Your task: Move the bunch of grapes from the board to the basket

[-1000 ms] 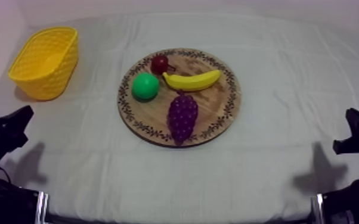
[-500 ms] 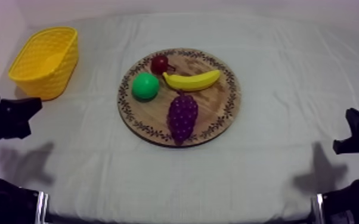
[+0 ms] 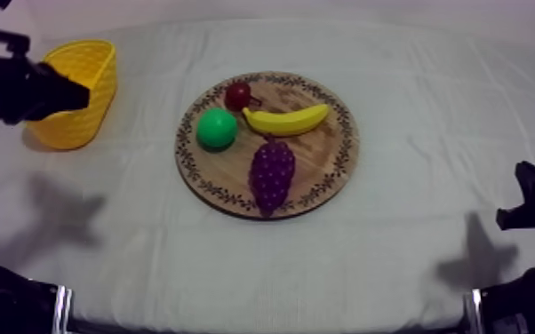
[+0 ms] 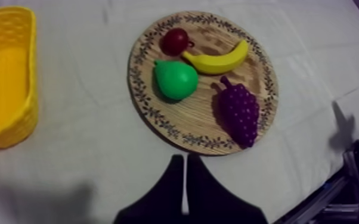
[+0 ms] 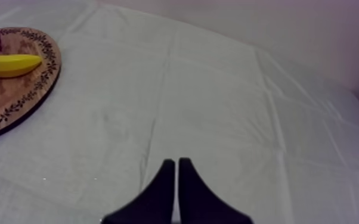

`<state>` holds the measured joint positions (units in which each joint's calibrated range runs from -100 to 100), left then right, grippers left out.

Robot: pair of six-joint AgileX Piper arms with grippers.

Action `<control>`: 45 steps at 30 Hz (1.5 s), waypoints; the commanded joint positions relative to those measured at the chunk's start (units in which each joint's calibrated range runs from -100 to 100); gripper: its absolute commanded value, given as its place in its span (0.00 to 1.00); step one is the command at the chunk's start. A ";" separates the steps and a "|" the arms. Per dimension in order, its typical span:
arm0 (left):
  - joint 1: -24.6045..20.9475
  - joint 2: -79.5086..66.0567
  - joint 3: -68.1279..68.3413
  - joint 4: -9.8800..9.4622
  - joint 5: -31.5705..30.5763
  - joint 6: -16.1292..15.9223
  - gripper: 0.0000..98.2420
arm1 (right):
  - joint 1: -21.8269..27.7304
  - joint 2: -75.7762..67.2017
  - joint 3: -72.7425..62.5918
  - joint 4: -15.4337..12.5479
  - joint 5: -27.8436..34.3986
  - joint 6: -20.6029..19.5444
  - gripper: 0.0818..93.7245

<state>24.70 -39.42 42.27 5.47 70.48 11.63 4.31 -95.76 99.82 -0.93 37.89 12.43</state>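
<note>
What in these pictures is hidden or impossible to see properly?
Top view: the left pincer covers part of the yellow basket.
Left wrist view: the picture's edge cuts the basket off.
Right wrist view: the edge cuts off part of the wooden board.

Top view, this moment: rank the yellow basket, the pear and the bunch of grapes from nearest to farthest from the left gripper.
From the left gripper, in the top view:
1. yellow basket: right beside the gripper, at the table's left.
2. pear: on the left part of the wooden board.
3. bunch of grapes: by the board's near rim, farther right.
</note>
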 commanded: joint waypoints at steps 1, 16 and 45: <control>1.09 7.70 -7.38 -0.26 3.88 2.39 0.00 | -0.02 0.00 -0.04 -0.02 0.02 0.00 0.00; 10.42 30.77 -28.64 -2.78 16.17 12.42 0.00 | -0.02 0.00 -0.04 -0.02 0.02 0.00 0.00; 17.97 56.60 -55.59 -3.40 22.09 15.44 0.23 | -0.02 0.00 -0.04 -0.02 0.02 0.00 0.00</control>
<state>42.77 17.04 -13.31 2.01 92.58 27.14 4.31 -95.76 99.82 -0.93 37.89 12.43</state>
